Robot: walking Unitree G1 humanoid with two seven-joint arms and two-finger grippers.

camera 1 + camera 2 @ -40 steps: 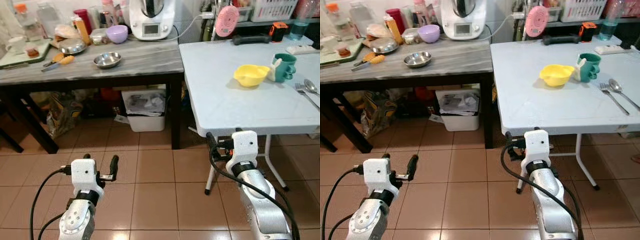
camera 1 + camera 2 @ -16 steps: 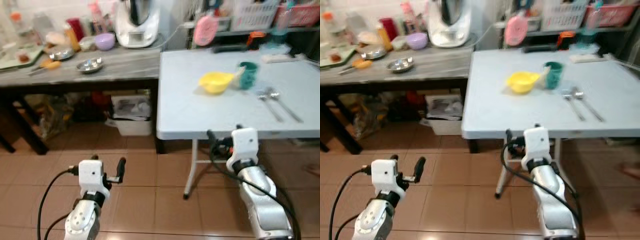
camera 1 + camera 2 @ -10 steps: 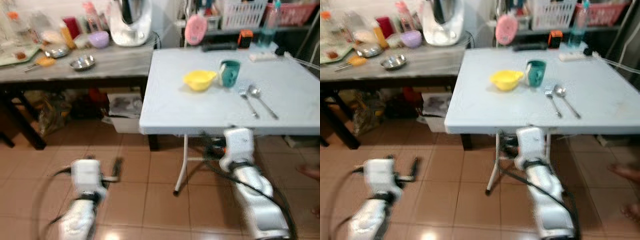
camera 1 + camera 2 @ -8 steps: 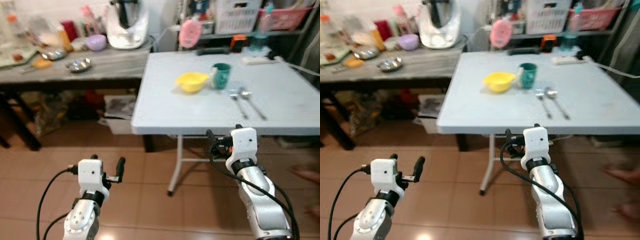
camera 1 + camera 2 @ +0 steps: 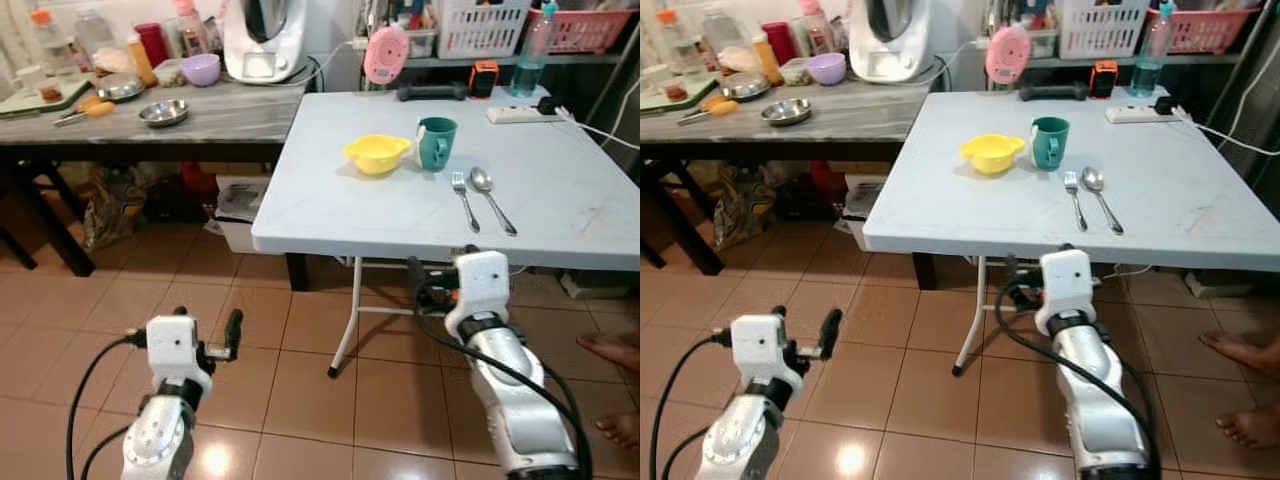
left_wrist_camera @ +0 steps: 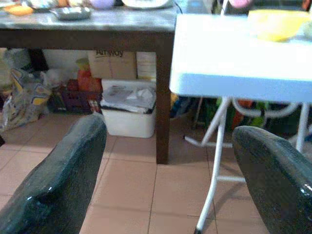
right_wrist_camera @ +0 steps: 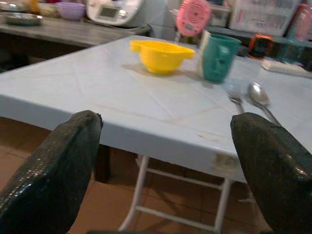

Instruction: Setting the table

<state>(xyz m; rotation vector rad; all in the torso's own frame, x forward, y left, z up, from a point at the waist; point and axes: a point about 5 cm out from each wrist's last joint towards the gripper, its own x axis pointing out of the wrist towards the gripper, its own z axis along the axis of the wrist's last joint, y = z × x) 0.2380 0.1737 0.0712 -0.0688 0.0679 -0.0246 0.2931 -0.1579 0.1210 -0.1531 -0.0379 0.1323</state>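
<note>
White folding table [image 5: 400, 215]: smooth pale top on thin metal legs, straight ahead of me; its near edge sits just above and beyond my right gripper [image 7: 161, 161].
Dark side table [image 5: 200, 115]: grey stone-look top, to the left of the white one, well ahead of my left gripper [image 6: 170, 165].
Yellow bowl [image 5: 377, 154]: glossy plastic, handled, mid-table, far past my right gripper.
Teal mug [image 5: 435, 143]: just right of the bowl.
Fork [image 5: 463, 196] and spoon [image 5: 490, 195]: shiny metal, side by side, near the mug.
My right gripper: raised at table-edge height, fingers spread wide, holding nothing.
My left gripper: at table height over the tiled floor, fingers apart, empty.
</note>
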